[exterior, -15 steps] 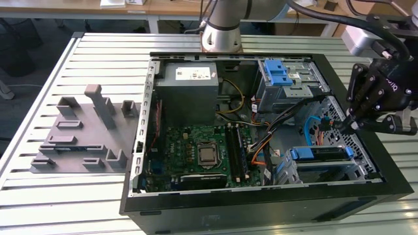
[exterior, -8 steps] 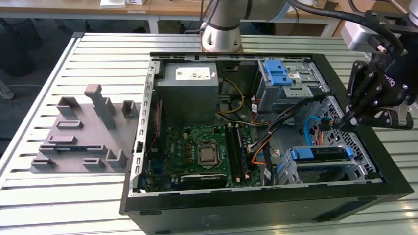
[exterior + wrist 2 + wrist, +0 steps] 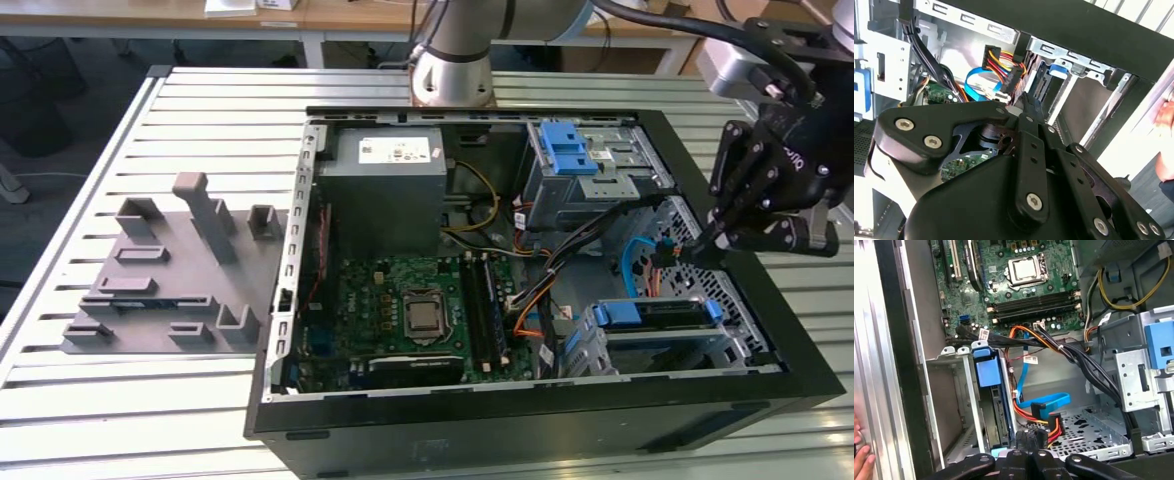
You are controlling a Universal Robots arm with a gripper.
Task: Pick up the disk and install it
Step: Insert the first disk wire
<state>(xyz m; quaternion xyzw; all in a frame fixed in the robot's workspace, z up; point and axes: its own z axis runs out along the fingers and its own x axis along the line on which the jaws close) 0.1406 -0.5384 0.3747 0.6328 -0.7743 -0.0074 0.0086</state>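
Over to the gripper (image 3: 697,250), hanging above the open computer case (image 3: 287,300) on the exterior view's right: pinched narrow, fingertips together, nothing held between them. Same narrow pinch in the first wrist view.

Spotting the disk (image 3: 657,313) just beside the gripper and lower, apart from it, standing on edge inside the grey drive cage (image 3: 727,345) at the case's corner, blue rail uppermost. Showing in the first wrist view as a blue tab and a dark edge slotted into that cage, near the fingertips, not touching.

Counting up: one disk, one gripper, one case. One motherboard (image 3: 400,290) with one bare processor (image 3: 424,315). One grey power-supply box (image 3: 387,195). One second cage (image 3: 581,165) with a blue latch, well apart from the disk. One grey fixture (image 3: 174,270) on the bench (image 3: 80,400), to the exterior view's left of the case. One blue flat cable (image 3: 1046,402) and one red-and-yellow connector (image 3: 1053,421) close by the fingertips. A few fingertips of a person's hand (image 3: 860,460) beside the case's outer wall.

On writing: one white sticker (image 3: 396,152) on the box, print not legible; the disk's label face hidden in the cage.
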